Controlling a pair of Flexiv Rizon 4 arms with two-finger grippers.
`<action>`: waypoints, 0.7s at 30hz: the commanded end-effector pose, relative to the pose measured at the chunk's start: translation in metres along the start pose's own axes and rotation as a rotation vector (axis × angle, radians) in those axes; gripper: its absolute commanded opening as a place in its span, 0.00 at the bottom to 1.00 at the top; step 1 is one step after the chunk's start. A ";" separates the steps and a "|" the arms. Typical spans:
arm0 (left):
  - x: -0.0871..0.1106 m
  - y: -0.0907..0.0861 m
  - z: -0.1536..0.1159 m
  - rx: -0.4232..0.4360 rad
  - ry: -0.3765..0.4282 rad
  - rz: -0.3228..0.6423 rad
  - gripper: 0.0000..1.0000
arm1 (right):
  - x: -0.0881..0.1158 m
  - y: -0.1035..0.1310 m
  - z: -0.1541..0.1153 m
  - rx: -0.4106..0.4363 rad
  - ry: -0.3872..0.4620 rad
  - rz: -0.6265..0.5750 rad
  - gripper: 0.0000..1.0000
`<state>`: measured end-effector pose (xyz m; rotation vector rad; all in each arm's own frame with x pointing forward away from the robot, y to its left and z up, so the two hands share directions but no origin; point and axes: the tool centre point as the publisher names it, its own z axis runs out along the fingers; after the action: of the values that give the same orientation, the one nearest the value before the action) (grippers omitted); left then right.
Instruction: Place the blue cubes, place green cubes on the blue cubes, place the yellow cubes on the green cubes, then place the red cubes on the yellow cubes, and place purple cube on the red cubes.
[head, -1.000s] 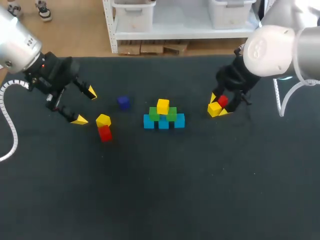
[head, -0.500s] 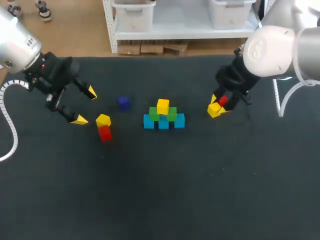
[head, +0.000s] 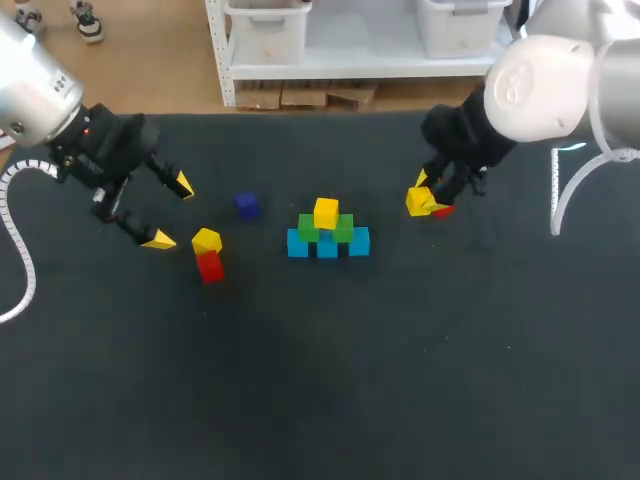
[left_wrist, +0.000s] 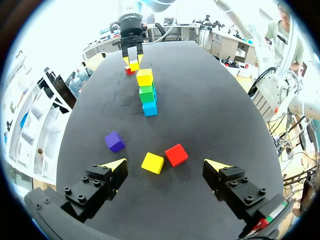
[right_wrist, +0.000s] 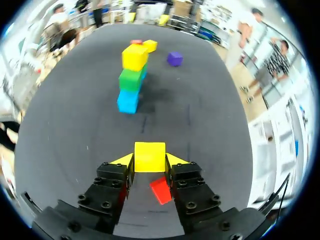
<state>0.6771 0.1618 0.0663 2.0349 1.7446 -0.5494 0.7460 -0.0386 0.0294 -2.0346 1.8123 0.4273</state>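
Right hand (head: 424, 198) first: it's pinching a yellow cube (right_wrist: 149, 156) squarely between its two fingers, and from the wrist camera that cube looks raised off the counter (head: 400, 380). A red cube (right_wrist: 160, 190) lies just under those fingers, untouched.

Straight ahead of that hand, well apart from it, stands the stack. The blue cubes (head: 328, 245) sit in a row at the base and the green cubes (head: 308, 228) rest on top of them. One placed yellow cube (head: 326, 212) crowns the greens.

The left hand (head: 168, 212) hangs with its fingers spread wide, gripping nothing. Just ahead of it, in line with the gap between its fingertips, lie a loose yellow cube (left_wrist: 152, 163) and a second red cube (left_wrist: 176, 154). They sit close together, touching or nearly; I can't say which. The purple cube (left_wrist: 114, 142) sits alone a little further out, ahead of one finger and between this hand and the stack.

Where does that leave us? The blue layer is down and the green layer is down, so those two steps look finished. Yellow is under way, with one placed, one in the right hand's pinch and one still on the counter by the left hand. Both reds and the purple remain on the counter, so I'd call it less than half done. The pinched yellow looks bound for the greens next.
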 end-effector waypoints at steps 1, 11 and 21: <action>0.001 -0.001 0.000 -0.003 -0.004 0.004 1.00 | -0.018 0.014 -0.006 0.039 0.020 0.088 0.00; 0.001 -0.001 0.000 -0.003 -0.004 0.004 1.00 | -0.052 0.023 -0.007 0.020 0.028 0.160 0.00; 0.001 -0.001 0.000 -0.003 -0.004 0.004 1.00 | -0.078 0.032 -0.006 -0.002 0.043 0.157 0.00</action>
<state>0.6771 0.1618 0.0663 2.0349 1.7445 -0.5494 0.7062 0.0194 0.0670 -1.9209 2.0019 0.4406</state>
